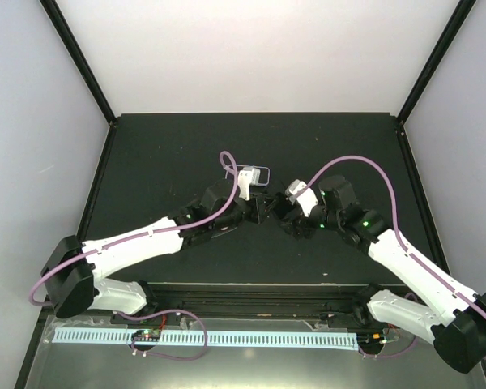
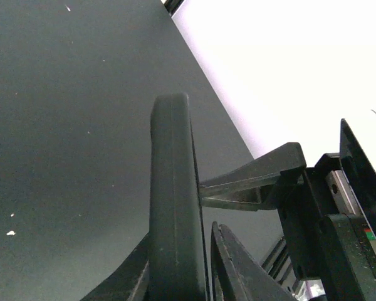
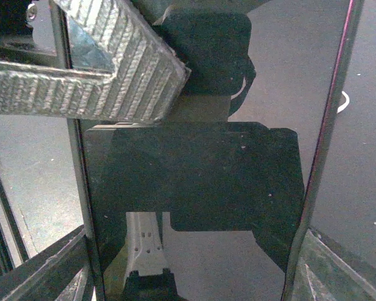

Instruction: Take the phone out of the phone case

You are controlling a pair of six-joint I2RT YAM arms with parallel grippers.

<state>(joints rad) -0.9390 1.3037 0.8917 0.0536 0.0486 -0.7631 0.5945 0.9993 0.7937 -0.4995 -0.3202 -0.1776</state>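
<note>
Your phone (image 3: 194, 188) sits near the middle of the table (image 1: 162, 146), caught between the two arm tips. The left arm reaches in from eight o'clock and the right from four o'clock. From above you can barely see the phone under them.

Your right gripper (image 1: 279, 212) spans the phone's width, with a finger against each long edge at five and seven o'clock of its wrist view, so it is clamped on the phone. Your left gripper (image 1: 257, 212) has its jaws on either side of the slab's thin profile, close against both faces. A dark sliver shows on one side, so I cannot tell whether it is pinching yet.

Treat the phone as a stiff, fairly light slab. Its glossy face mirrors the arm above it (expect it to be slippery, and the part most likely to crack). Keep the pads on the long edges, not on the glass.

The case (image 2: 172, 207) shows in the left wrist view as a dark matt band around the edge. I judge it to be grippier and more yielding than the phone. Take it by a corner or by the rim at one short end and peel it back there. A straight pull against the whole rim is likely to make the phone twist or slip out of the right-hand hold.
</note>
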